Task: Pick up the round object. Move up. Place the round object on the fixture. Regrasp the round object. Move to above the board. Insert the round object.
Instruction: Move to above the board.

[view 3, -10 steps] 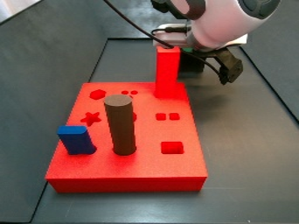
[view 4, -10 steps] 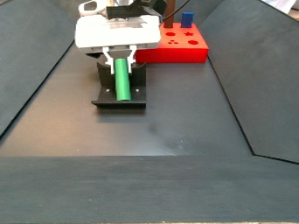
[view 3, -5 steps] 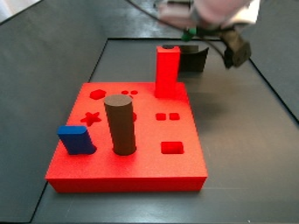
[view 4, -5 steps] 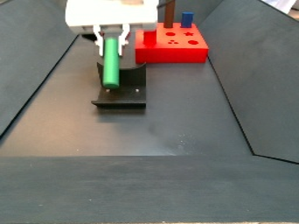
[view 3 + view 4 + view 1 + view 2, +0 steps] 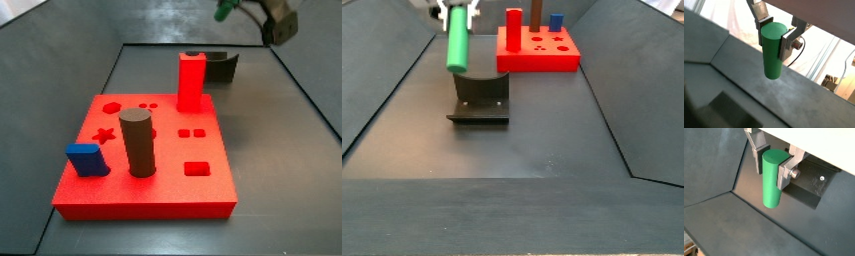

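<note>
One gripper (image 5: 773, 159) | clamps green peg (image 5: 773, 179) | above fixture (image 5: 480, 99)

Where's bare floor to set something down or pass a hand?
Bare: the wide dark floor in front of the fixture, toward the camera. Crowded: the board, with brown cylinder, blue block, red post. The gripper holds the green peg above the fixture.

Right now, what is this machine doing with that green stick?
The robot arm's tool is clamped on the top end of the round object, a green peg, and holds it tilted in the air, touching nothing below. In a side view the peg hangs above the fixture, the dark bracket on the floor. The board, a red slab with shaped holes, sits apart with a brown cylinder, a blue block and a red post standing on it.
</note>
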